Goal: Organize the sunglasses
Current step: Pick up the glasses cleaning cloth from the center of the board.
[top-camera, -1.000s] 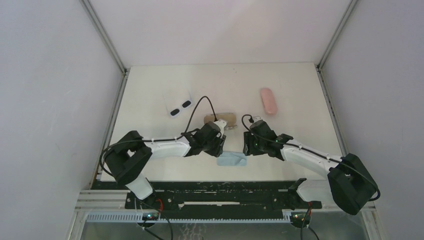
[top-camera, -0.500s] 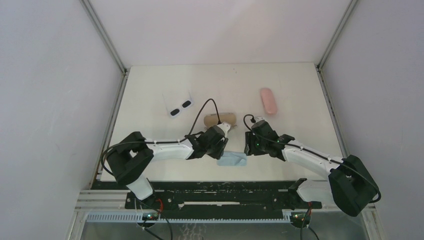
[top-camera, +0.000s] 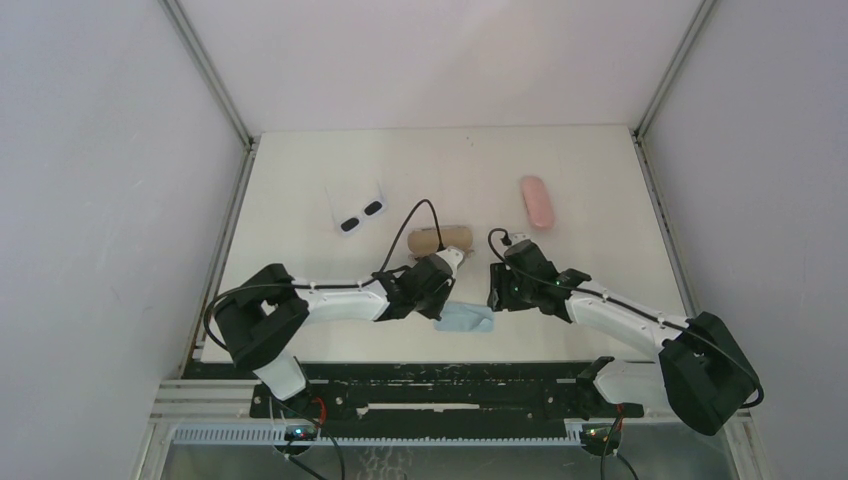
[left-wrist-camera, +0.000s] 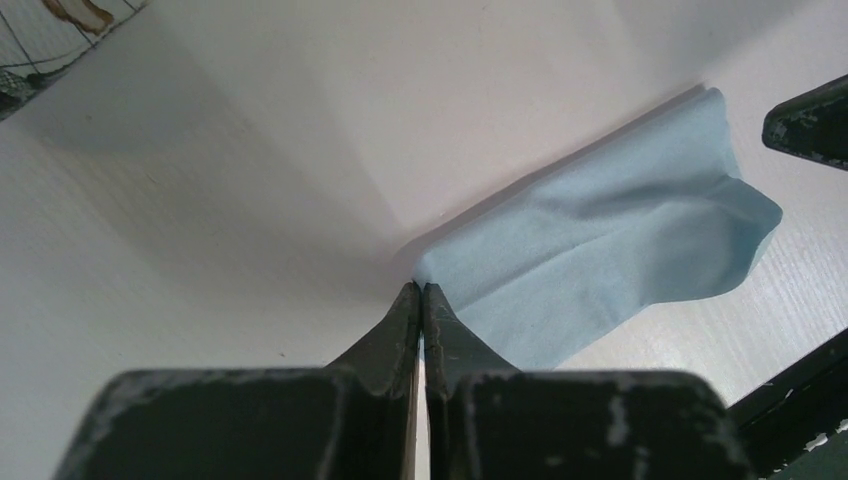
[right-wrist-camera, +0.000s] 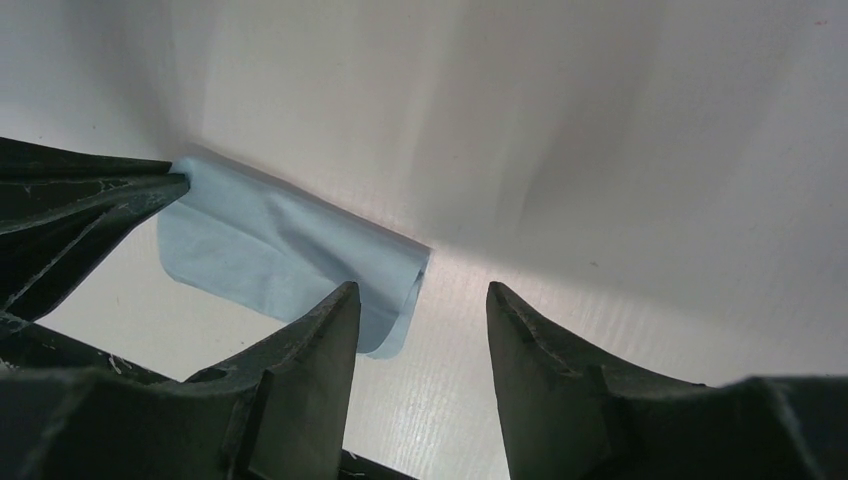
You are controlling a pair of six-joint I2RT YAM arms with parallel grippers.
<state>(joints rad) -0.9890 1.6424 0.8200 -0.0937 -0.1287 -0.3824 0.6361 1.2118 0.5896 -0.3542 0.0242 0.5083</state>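
The white-framed sunglasses [top-camera: 360, 215] lie at the back left of the table, far from both arms. A light-blue cloth [top-camera: 463, 319] lies flat near the front edge, between the two grippers. My left gripper [top-camera: 441, 301] is low at the cloth's left corner [left-wrist-camera: 440, 270], and its jaws [left-wrist-camera: 421, 287] are pressed together on that corner. My right gripper [right-wrist-camera: 420, 290] hovers open over the cloth's right end [right-wrist-camera: 395, 300] with nothing between its fingers.
A tan oval case [top-camera: 440, 238] sits just behind the left gripper. A pink oval case [top-camera: 537, 202] lies at the back right. The table's front edge and the dark rail [top-camera: 440, 372] run just below the cloth.
My left gripper has hardly moved from the cloth's corner, and its jaws have closed there. The right gripper has hardly moved and stays open.
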